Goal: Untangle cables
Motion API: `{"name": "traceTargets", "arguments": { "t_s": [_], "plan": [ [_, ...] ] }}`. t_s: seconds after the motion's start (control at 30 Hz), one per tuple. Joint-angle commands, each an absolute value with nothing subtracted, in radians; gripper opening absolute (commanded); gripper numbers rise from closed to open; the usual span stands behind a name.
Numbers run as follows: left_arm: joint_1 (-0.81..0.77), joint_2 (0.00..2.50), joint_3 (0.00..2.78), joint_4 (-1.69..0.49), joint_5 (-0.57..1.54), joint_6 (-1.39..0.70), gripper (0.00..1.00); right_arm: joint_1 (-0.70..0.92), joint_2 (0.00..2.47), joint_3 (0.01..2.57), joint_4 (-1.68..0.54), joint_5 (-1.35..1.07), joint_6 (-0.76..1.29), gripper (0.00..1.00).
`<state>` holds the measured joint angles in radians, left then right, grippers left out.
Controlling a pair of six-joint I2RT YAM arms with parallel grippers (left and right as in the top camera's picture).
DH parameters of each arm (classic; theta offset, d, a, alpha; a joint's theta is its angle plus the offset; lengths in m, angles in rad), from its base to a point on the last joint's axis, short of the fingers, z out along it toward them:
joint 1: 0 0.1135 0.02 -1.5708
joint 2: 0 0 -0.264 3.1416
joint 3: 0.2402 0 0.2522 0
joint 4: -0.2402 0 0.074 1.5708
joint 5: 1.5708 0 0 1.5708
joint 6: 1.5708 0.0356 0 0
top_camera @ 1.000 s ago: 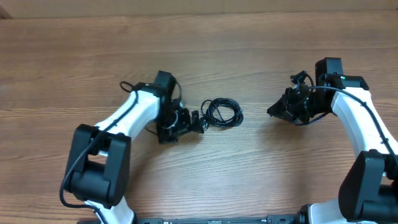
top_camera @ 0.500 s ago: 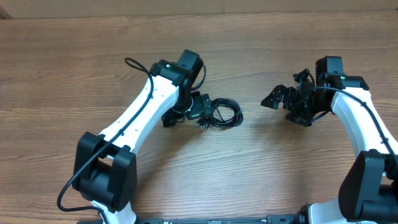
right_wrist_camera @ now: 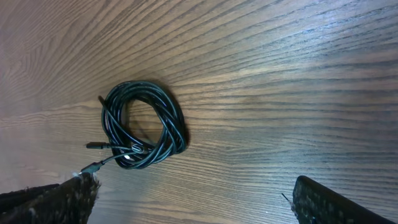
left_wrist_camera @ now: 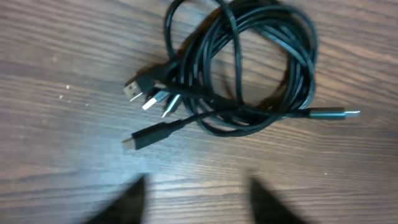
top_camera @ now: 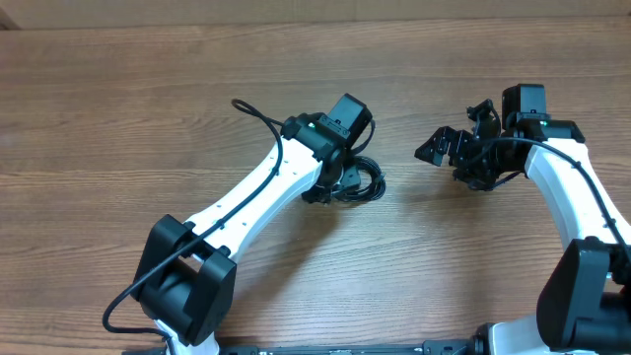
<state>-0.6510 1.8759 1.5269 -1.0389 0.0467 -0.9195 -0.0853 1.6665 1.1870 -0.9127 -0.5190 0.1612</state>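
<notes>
A bundle of black cables (left_wrist_camera: 242,74) lies coiled on the wooden table, with several plug ends sticking out at its left side and one at its right. My left gripper (left_wrist_camera: 198,193) hovers over the coil. Its two fingertips (left_wrist_camera: 134,199) stand apart with only bare wood between them. In the overhead view the left gripper (top_camera: 330,187) covers the left part of the cables (top_camera: 367,180). My right gripper (top_camera: 444,148) is wide open, off to the right of the coil and apart from it. The right wrist view shows the cables (right_wrist_camera: 143,127) beyond its gripper (right_wrist_camera: 196,193).
The wooden table (top_camera: 118,118) spreads on all sides of the coil. The left arm's own black cable (top_camera: 258,116) loops above its forearm. No other loose objects are in view.
The left arm has swung right and away from me, until its gripper is over the coil, and its jaws have narrowed. The right gripper went from shut to wide open.
</notes>
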Motion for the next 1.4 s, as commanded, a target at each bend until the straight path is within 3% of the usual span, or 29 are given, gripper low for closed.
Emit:
{"name": "traceTargets", "arguments": {
  "t_s": [0.0,0.43,0.47,0.5,0.53,0.67,0.7,0.87,0.9,0.97,1.07,1.13,1.27,1.37],
  "plan": [
    [-0.649,1.892,1.516,-1.046,0.026,-0.939,0.99,-0.09,1.666,1.184,-0.909,-0.516,0.16,1.0],
    [-0.648,1.892,1.517,-1.015,-0.003,-0.939,1.0,-0.09,1.666,1.184,-0.909,-0.516,0.16,1.0],
    [-0.649,1.892,1.517,-1.015,0.0,-0.94,0.74,-0.09,1.666,1.184,-0.909,-0.515,0.16,1.0],
    [-0.648,1.892,1.516,-1.013,0.0,-0.94,0.42,-0.09,1.666,1.184,-0.909,-0.515,0.16,1.0],
    [-0.648,1.892,1.516,-1.008,0.0,-0.94,0.22,-0.09,1.666,1.184,-0.909,-0.516,0.16,1.0],
    [-0.648,1.892,1.517,-0.995,0.0,-0.939,0.27,-0.09,1.666,1.184,-0.909,-0.515,0.16,1.0],
    [-0.649,1.892,1.517,-0.986,0.001,-0.94,0.41,-0.09,1.666,1.184,-0.909,-0.515,0.16,1.0],
    [-0.649,1.892,1.517,-0.986,0.063,-0.94,0.62,-0.09,1.666,1.184,-0.909,-0.516,0.16,1.0],
    [-0.649,1.892,1.517,-0.986,0.064,-0.94,0.63,-0.09,1.666,1.184,-0.909,-0.516,0.16,1.0],
    [-0.649,1.892,1.516,-0.986,0.064,-0.94,0.44,-0.09,1.666,1.184,-0.909,-0.516,0.16,1.0],
    [-0.649,1.892,1.515,-0.986,0.064,-0.94,0.26,-0.09,1.666,1.184,-0.909,-0.515,0.16,1.0],
    [-0.649,1.892,1.515,-0.987,0.064,-0.94,0.25,-0.09,1.666,1.184,-0.909,-0.515,0.16,1.0],
    [-0.65,1.892,1.514,-0.99,0.064,-0.94,0.39,-0.09,1.666,1.184,-0.909,-0.516,0.16,1.0],
    [-0.65,1.892,1.514,-0.99,0.064,-0.94,0.37,-0.09,1.666,1.184,-0.909,-0.516,0.16,1.0]
  ]
}}
